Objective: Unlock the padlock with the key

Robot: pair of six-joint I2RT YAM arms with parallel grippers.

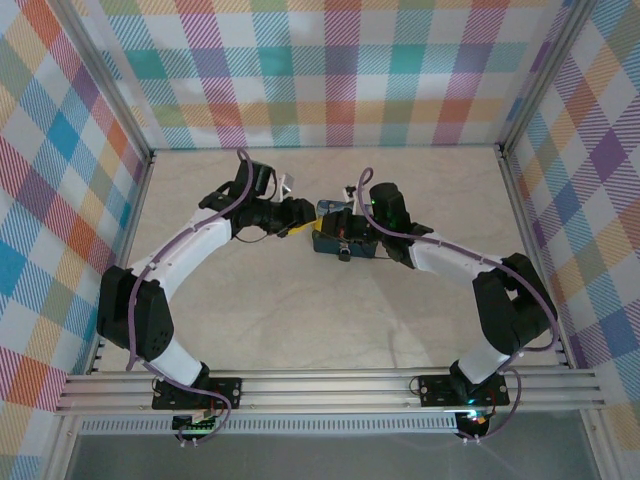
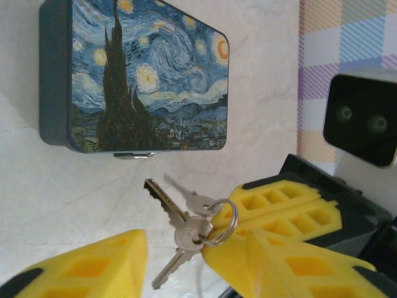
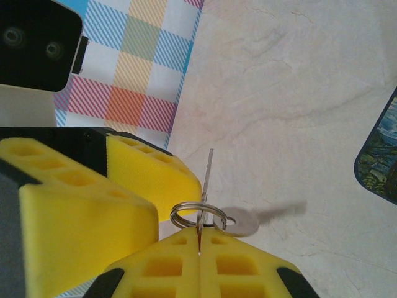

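The right gripper (image 3: 200,241) has its yellow fingers pressed flat together, pinching a key (image 3: 206,180) that stands edge-on, blade pointing away from the wrist. A key ring (image 3: 198,216) hangs at the fingertips, and a second key (image 3: 239,222) lies flat from it just beside them. The left gripper (image 2: 175,249) faces it from close by with its yellow fingers spread apart. The bunch hangs in the gap between them, three blades fanning out from the ring; whether a finger touches the metal I cannot tell. Just past the keys lies a dark blue tin (image 2: 133,74) with a swirling yellow night-sky print, flat on the table. The padlock (image 2: 133,155) shows as a small sliver of silver metal at the tin's edge nearest the keys, too little of it in sight to read how it sits. From above, both arms bend inward and meet near the middle of the table (image 1: 300,320), with the tin beside the right wrist. The tabletop is pale cream with faint marble veining. Walls (image 1: 330,70) of pastel plaid cloth close it in on three sides, and aluminium rails (image 1: 330,385) carrying the arm bases cross the near edge.
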